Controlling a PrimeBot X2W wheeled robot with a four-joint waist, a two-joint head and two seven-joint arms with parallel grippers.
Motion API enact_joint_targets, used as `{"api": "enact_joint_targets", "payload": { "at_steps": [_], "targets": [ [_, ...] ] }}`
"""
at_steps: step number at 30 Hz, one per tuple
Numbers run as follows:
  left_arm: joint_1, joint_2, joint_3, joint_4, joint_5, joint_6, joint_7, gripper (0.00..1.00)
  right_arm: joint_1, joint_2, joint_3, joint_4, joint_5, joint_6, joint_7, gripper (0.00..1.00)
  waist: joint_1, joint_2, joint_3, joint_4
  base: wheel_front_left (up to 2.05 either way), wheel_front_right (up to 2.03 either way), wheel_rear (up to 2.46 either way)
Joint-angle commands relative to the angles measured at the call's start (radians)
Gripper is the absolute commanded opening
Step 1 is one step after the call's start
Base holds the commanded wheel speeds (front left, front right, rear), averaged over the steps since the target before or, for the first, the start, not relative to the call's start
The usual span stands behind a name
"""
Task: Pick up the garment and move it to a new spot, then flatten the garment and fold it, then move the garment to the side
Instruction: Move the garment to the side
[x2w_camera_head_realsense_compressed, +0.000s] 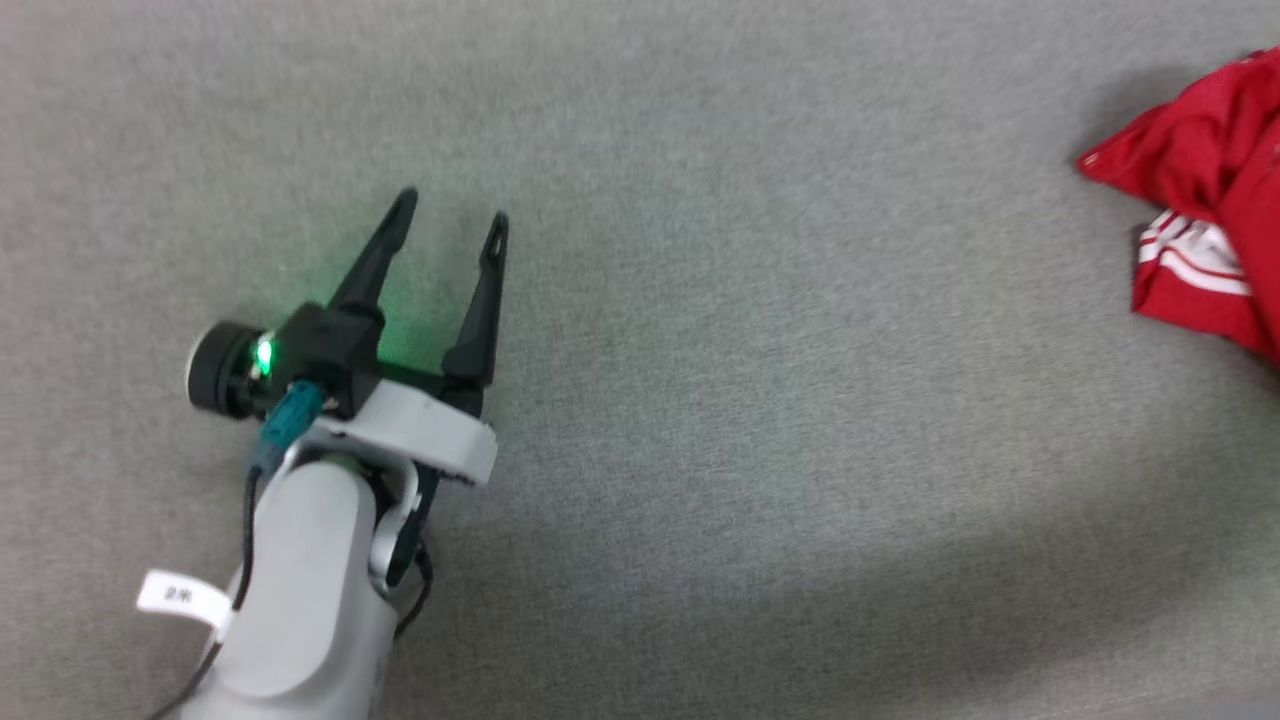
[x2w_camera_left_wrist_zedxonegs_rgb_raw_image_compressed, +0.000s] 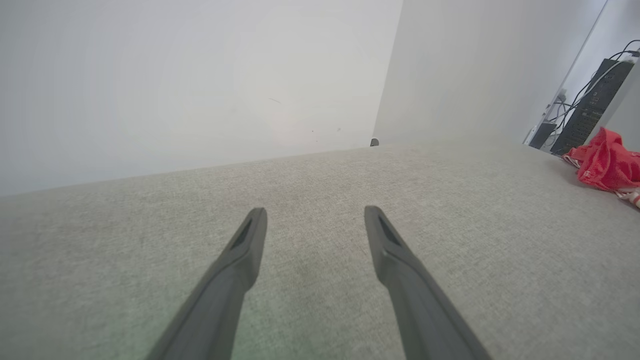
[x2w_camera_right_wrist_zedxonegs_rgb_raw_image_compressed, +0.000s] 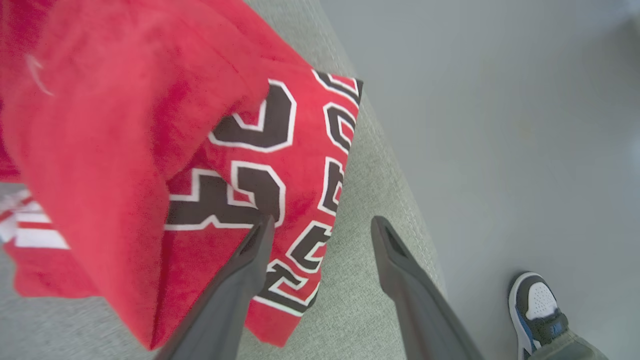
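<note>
- Grey fabric-covered counter with pale walls behind it; a person's shoe stands on the floor beside its edge.
- The red jersey lies bunched at the counter's right edge, lettering up, not yet flattened.
- The right end effector hovers spread above it, gripping nothing.
- The left end effector is open and well apart from it, probably to keep clear.

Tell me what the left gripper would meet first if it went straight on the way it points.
Its way looks free: the left gripper points across the grey surface, and the garment lies well to its right. Beyond the far edge, probably the wall.
</note>
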Motion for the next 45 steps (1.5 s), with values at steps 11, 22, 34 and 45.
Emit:
{"api": "enact_joint_targets", "payload": {
  "at_steps": [11, 22, 34, 45],
  "targets": [
    [0.143, -0.035, 0.063, -0.024, -0.035, -0.003, 0.001, 1.00, 0.116, -0.021, 0.030, -0.235, -0.028, 0.001, -0.263, 1.00, 0.0000, 0.0000, -0.221, 0.021, 0.00, 0.00, 0.00],
    [0.283, -0.056, 0.122, -0.058, -0.050, -0.004, 0.001, 1.00, 0.333, 0.029, 0.023, -0.411, -0.159, 0.001, -0.687, 1.00, 0.0000, 0.0000, -0.354, 0.094, 0.00, 0.00, 0.00],
    [0.411, -0.082, 0.184, -0.126, -0.042, -0.003, 0.001, 1.00, 0.560, 0.189, -0.214, -0.661, -0.506, 0.001, -0.793, 1.00, 0.0000, 0.0000, -0.424, 0.139, 0.00, 0.00, 0.00],
    [0.473, -0.104, 0.194, -0.155, -0.040, -0.003, 0.001, 1.00, 0.834, 0.435, -0.392, -0.910, -0.744, 0.001, -0.794, 1.00, 0.0000, 0.0000, -0.439, 0.161, 0.00, 0.00, 0.00]
  ]
}}
